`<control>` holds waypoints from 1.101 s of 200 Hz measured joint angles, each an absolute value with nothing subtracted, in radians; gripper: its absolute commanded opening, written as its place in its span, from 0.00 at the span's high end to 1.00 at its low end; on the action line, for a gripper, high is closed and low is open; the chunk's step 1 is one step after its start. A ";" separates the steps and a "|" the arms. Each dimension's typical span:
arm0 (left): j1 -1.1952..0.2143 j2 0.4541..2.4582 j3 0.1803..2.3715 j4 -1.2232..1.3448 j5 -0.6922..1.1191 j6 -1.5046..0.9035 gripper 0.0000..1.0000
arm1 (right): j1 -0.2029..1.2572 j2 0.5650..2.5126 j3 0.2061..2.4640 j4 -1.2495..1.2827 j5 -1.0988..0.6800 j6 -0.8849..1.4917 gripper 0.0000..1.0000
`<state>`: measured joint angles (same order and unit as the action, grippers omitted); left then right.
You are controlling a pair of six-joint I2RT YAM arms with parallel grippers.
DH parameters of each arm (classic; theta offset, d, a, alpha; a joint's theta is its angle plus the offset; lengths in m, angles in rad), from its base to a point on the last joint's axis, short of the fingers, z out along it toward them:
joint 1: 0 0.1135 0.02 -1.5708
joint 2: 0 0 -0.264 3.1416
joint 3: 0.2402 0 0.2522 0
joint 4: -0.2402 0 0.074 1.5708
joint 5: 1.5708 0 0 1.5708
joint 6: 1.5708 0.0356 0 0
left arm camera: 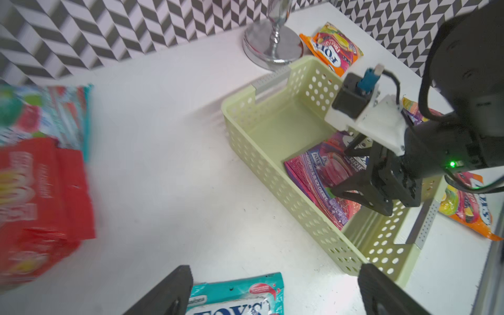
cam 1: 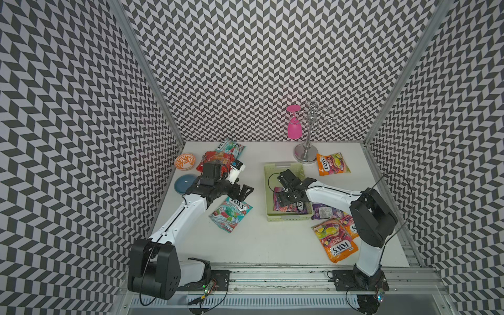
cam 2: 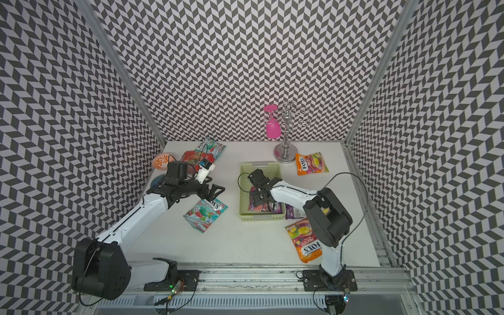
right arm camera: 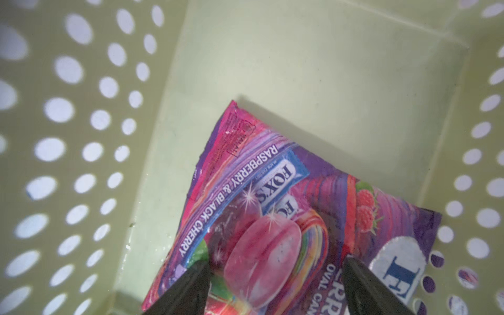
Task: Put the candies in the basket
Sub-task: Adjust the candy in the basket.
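The basket ran long near-to-far, right of centre. A purple bag lay flat in its near end, skewed, one corner pointing far. The right gripper straddled it with jaws apart, gripping nothing, and hid the bag's middle in both top views. The left gripper gaped wide by a teal bag.

I read on purple bag: "FOX'S", "RASPBERRY & BLACK CHERRY", perhaps "OVAL CANDY", edge cut off. Orange bag: "FOX'S", "FRUITS". Teal bag: "FOX'S".
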<state>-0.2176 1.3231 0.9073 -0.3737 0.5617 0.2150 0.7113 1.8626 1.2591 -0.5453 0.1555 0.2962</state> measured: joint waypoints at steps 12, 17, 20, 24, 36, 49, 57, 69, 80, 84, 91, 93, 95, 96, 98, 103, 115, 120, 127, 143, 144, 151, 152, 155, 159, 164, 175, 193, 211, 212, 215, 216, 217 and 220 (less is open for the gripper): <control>-0.241 1.367 0.904 -0.367 0.576 0.194 0.03 | 0.711 1.863 1.266 -0.549 0.145 0.295 0.19; -0.252 1.383 0.904 -0.363 0.582 0.186 0.04 | 0.711 1.863 1.269 -0.552 0.140 0.295 0.19; -0.257 1.391 0.904 -0.360 0.585 0.182 0.04 | 0.711 1.862 1.270 -0.555 0.137 0.294 0.19; -0.267 1.402 0.904 -0.357 0.589 0.176 0.05 | 0.711 1.861 1.271 -0.559 0.134 0.293 0.19; -0.295 1.431 0.905 -0.348 0.606 0.157 0.07 | 0.711 1.855 1.271 -0.581 0.126 0.291 0.18; -0.318 1.462 0.915 -0.344 0.628 0.136 0.10 | 0.711 1.832 1.257 -0.606 0.123 0.290 0.18; -0.329 1.481 0.925 -0.341 0.640 0.128 0.12 | 0.711 1.810 1.239 -0.617 0.120 0.292 0.18; -0.342 1.513 0.940 -0.336 0.654 0.110 0.16 | 0.711 1.769 1.205 -0.630 0.116 0.294 0.18; -0.352 1.545 0.954 -0.332 0.662 0.099 0.19 | 0.711 1.740 1.181 -0.641 0.114 0.297 0.18; -0.355 1.553 0.958 -0.332 0.664 0.098 0.20 | 0.711 1.733 1.175 -0.644 0.112 0.298 0.18; -0.361 1.573 0.966 -0.332 0.665 0.092 0.24 | 0.711 1.728 1.166 -0.648 0.111 0.300 0.18; -0.362 1.579 0.968 -0.331 0.666 0.090 0.26 | 0.711 1.727 1.164 -0.648 0.111 0.301 0.18; -0.363 1.584 0.969 -0.331 0.667 0.088 0.26 | 0.711 1.727 1.161 -0.648 0.110 0.302 0.18; -0.364 1.587 0.970 -0.331 0.666 0.088 0.27 | 0.711 1.727 1.160 -0.648 0.109 0.302 0.18; -0.365 1.591 0.971 -0.331 0.667 0.087 0.28 | 0.711 1.727 1.158 -0.647 0.108 0.303 0.18; -0.368 1.601 0.973 -0.331 0.667 0.085 0.30 | 0.711 1.728 1.152 -0.645 0.105 0.305 0.18; -0.374 1.623 0.976 -0.331 0.669 0.076 0.33 | 0.711 1.731 1.136 -0.644 0.096 0.310 0.18; -0.376 1.631 0.976 -0.332 0.670 0.073 0.37 | 0.711 1.735 1.132 -0.643 0.094 0.312 0.18; -0.379 1.639 0.978 -0.332 0.670 0.069 0.40 | 0.711 1.741 1.127 -0.635 0.091 0.317 0.18; -0.384 1.653 0.979 -0.333 0.669 0.067 0.52 | 0.711 1.755 1.117 -0.612 0.091 0.324 0.18; -0.384 1.653 0.979 -0.334 0.669 0.068 0.53 | 0.711 1.755 1.116 -0.611 0.091 0.324 0.18; -0.386 1.655 0.979 -0.333 0.673 0.065 0.56 | 0.711 1.761 1.108 -0.597 0.092 0.327 0.19; -0.386 1.655 0.979 -0.333 0.673 0.064 0.56 | 0.711 1.761 1.108 -0.596 0.092 0.327 0.19; -0.386 1.655 0.980 -0.334 0.673 0.059 0.57 | 0.711 1.764 1.106 -0.591 0.092 0.327 0.19; -0.386 1.655 0.980 -0.332 0.675 0.062 0.57 | 0.711 1.768 1.105 -0.585 0.093 0.327 0.19; -0.387 1.655 0.982 -0.332 0.675 0.062 0.58 | 0.711 1.772 1.104 -0.581 0.094 0.327 0.19; -0.390 1.657 0.984 -0.331 0.675 0.058 0.58 | 0.711 1.783 1.104 -0.573 0.099 0.327 0.19; -0.396 1.659 0.985 -0.332 0.675 0.059 0.58 | 0.711 1.795 1.111 -0.566 0.101 0.327 0.20; -0.400 1.669 0.993 -0.332 0.674 0.059 0.57 | 0.710 1.810 1.132 -0.568 0.101 0.327 0.20; -0.400 1.670 0.994 -0.332 0.674 0.059 0.57 | 0.710 1.811 1.135 -0.567 0.101 0.327 0.20; -0.401 1.673 0.997 -0.333 0.672 0.059 0.57 | 0.710 1.815 1.141 -0.568 0.101 0.327 0.20; -0.401 1.674 0.997 -0.333 0.672 0.059 0.57 | 0.710 1.816 1.142 -0.568 0.101 0.327 0.20; -0.401 1.675 0.998 -0.333 0.672 0.059 0.57 | 0.710 1.817 1.144 -0.568 0.101 0.327 0.20; -0.402 1.678 1.001 -0.333 0.670 0.060 0.57 | 0.710 1.821 1.150 -0.567 0.101 0.326 0.20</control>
